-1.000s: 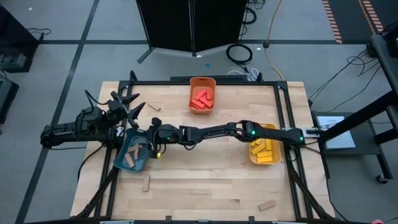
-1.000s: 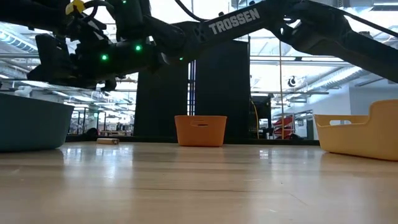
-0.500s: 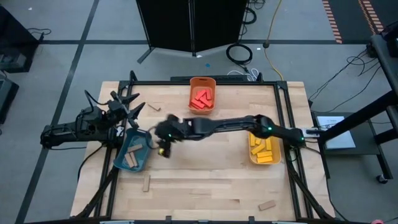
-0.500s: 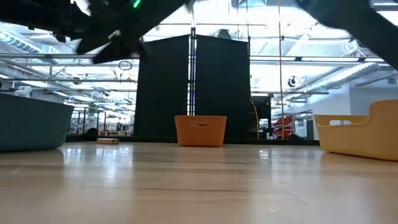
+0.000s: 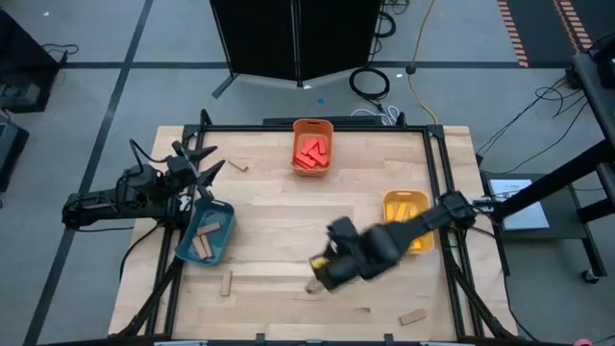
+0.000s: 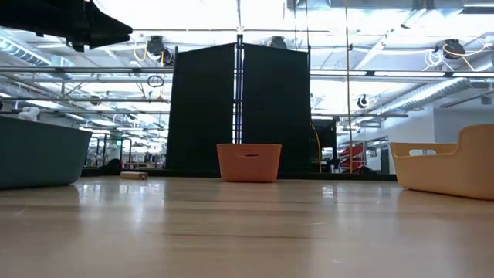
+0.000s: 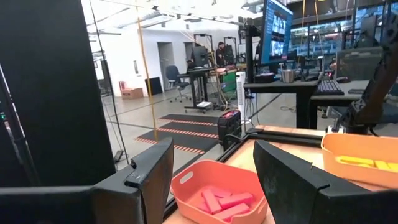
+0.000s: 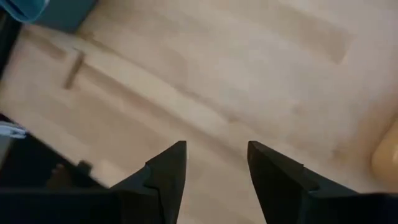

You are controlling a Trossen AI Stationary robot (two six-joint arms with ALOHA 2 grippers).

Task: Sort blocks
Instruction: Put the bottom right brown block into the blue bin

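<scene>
From above, the right tool (image 5: 322, 271) hangs over the near middle of the tabletop (image 5: 288, 207), with tan blocks (image 5: 227, 283) loose nearby and others in the teal bin (image 5: 206, 234); the left tool (image 5: 197, 163) waits at the far left.

Its wrist view shows the fingers (image 7: 149, 177) wide and empty, red blocks (image 7: 221, 202) beyond.

The right wrist view shows fingers (image 8: 168, 171) apart, holding nothing.
</scene>
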